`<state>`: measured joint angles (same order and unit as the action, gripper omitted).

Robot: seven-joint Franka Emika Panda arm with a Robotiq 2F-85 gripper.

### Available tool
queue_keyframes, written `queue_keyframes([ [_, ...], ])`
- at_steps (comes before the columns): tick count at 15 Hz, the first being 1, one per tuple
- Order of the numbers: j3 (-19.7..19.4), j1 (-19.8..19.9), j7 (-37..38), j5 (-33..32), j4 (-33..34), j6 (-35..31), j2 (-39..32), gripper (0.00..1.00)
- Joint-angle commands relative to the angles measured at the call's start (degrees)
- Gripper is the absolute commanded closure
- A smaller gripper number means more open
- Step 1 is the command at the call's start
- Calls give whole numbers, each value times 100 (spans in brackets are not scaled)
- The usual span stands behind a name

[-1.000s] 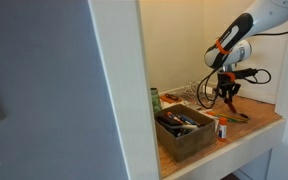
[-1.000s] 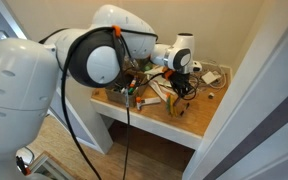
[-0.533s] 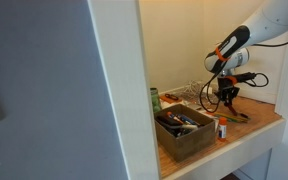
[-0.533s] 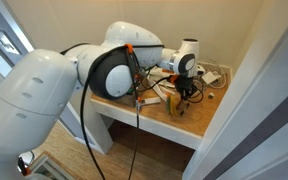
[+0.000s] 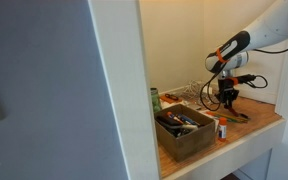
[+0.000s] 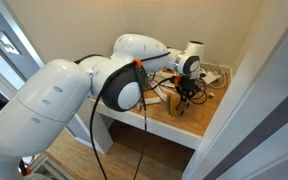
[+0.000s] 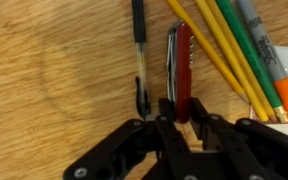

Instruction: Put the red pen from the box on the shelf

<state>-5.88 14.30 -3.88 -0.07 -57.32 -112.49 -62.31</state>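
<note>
White rounded arm [image 6: 134, 52], orange rings [image 5: 221, 49], black pincer [image 7: 182, 108]

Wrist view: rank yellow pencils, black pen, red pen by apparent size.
1. yellow pencils: longest visible, though cropped.
2. black pen, red pen: similar length, unranked; black is cropped at top, red's end is hidden at the gripper.

arm [image 6: 134, 62]: stretched far forward in both exterior views, last links bent down.
wrist [image 5: 228, 62]: angled so the tool points straight down.
gripper [image 7: 182, 112]: low, facing down, jaws drawn narrow.
fingers [image 7: 167, 120]: dark, one on each side of the near end of the red pen [image 7: 181, 55], apparently touching it.
</note>
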Motion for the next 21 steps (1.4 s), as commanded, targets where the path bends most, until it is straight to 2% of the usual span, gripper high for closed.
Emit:
queue_keyframes([
  [1, 210, 150, -184, 167, 717, 365, -432, 75],
  [3, 256, 163, -215, 176, 899, 423, -551, 63],
  [5, 271, 154, -218, 168, 1067, 450, -651, 57],
  [6, 261, 140, -209, 145, 1139, 450, -687, 44],
  [7, 272, 138, -216, 145, 1198, 468, -695, 39],
  [8, 258, 121, -201, 124, 1241, 497, -682, 29],
  [10, 246, 78, -163, 84, 1186, 562, -509, 20],
  [12, 239, 41, -136, 79, 1189, 785, -320, 4],
  [14, 305, 41, -126, 162, 1227, 1498, -84, 0],
  [17, 353, -22, 4, 153, 1195, 2081, 256, 0],
  [21, 356, -209, 100, 58, 850, 1941, 823, 0],
])
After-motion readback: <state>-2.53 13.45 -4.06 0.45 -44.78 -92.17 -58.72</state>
